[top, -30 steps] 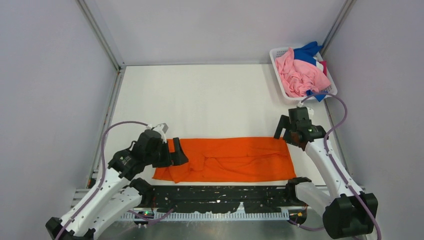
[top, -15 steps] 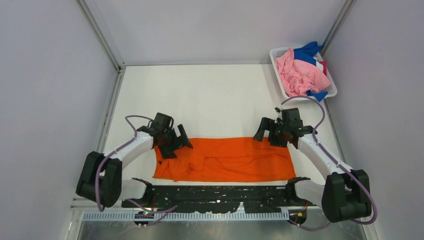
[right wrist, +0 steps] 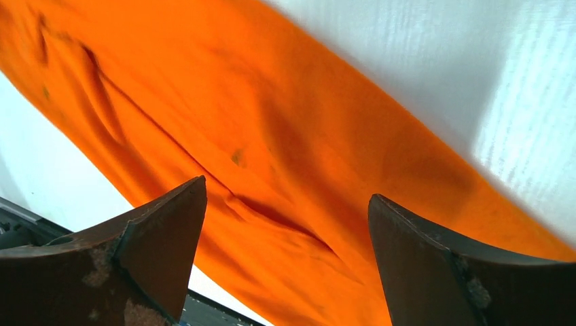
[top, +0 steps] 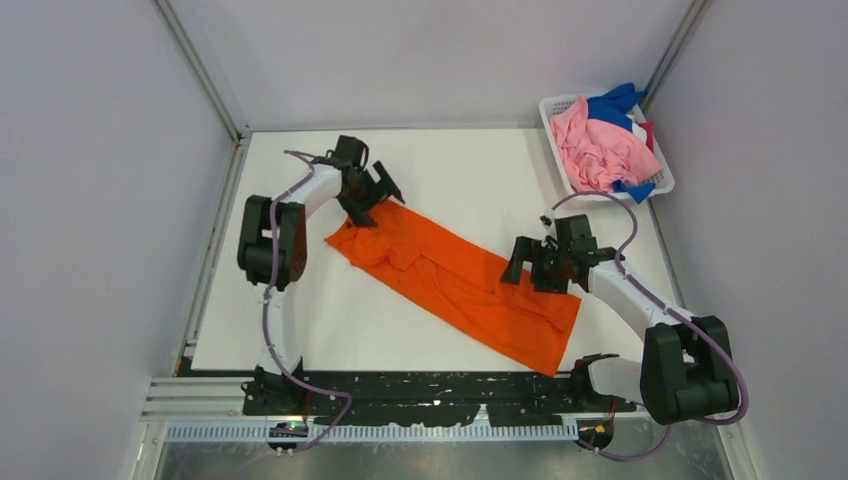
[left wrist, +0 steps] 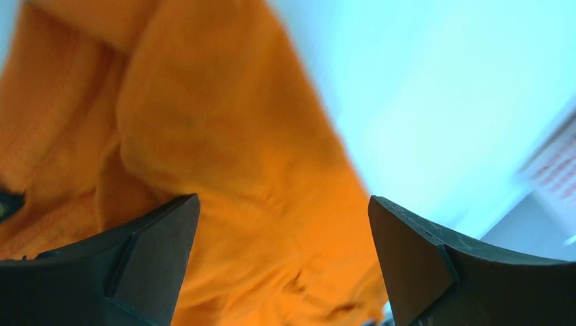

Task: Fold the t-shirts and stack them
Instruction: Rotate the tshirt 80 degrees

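I see the orange shirt (top: 455,280) lying diagonally on the table (top: 450,170). The left gripper (top: 375,203) stands wide open over its far end. The right gripper (top: 530,275) stands wide open over its near end.

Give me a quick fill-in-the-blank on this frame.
1. The shirt spread slantwise on the table is ____.
2. The left gripper and right gripper both have jaws ____.
3. The pink shirt lies in the white ____ at the far right.
Missing words: orange; open; basket.
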Tool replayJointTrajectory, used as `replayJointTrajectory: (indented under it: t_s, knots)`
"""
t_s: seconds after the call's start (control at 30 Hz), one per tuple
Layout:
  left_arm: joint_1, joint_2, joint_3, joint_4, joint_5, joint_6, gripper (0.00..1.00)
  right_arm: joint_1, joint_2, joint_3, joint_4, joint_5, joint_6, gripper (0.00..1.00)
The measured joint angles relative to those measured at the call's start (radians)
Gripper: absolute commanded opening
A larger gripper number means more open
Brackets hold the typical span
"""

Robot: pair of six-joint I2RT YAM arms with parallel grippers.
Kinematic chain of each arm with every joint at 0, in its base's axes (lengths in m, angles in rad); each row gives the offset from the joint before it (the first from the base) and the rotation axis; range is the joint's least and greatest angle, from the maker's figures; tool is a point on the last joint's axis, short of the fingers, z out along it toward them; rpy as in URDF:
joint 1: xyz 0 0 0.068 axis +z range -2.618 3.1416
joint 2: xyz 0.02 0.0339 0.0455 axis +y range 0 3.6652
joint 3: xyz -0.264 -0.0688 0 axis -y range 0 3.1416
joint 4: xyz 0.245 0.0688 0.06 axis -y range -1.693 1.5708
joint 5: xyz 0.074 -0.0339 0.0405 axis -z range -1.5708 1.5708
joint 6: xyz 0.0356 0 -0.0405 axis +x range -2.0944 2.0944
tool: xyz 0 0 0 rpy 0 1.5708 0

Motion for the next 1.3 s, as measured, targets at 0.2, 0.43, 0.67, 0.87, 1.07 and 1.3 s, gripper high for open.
replayJointTrajectory:
  t_s: [0.2, 0.43, 0.67, 0.87, 1.07, 1.3]
  knots:
    - [0.006, 0.436, 0.686, -0.018, 0.020, -0.061, 1.00, 0.140, 0.121, 0.015, 0.009, 0.000, -0.025, 0.96]
    - [0.002, 0.697, 0.940, 0.325, 0.174, -0.390, 1.00, 0.385, 0.303, 0.166, 0.030, -0.066, -0.067, 0.96]
    - [-0.027, 0.812, 1.048, 0.520, 0.126, -0.563, 1.00, 0.559, 0.479, 0.325, 0.071, -0.192, -0.081, 0.95]
    - [-0.040, 0.812, 1.048, 0.533, 0.035, -0.574, 1.00, 0.669, 0.533, 0.423, 0.087, -0.230, -0.093, 0.95]
    - [-0.036, 0.816, 1.058, 0.541, 0.000, -0.575, 1.00, 0.700, 0.513, 0.436, 0.076, -0.182, -0.105, 0.96]
    - [-0.034, 0.779, 1.040, 0.528, 0.018, -0.458, 1.00, 0.679, 0.294, 0.380, 0.076, 0.011, -0.067, 0.95]
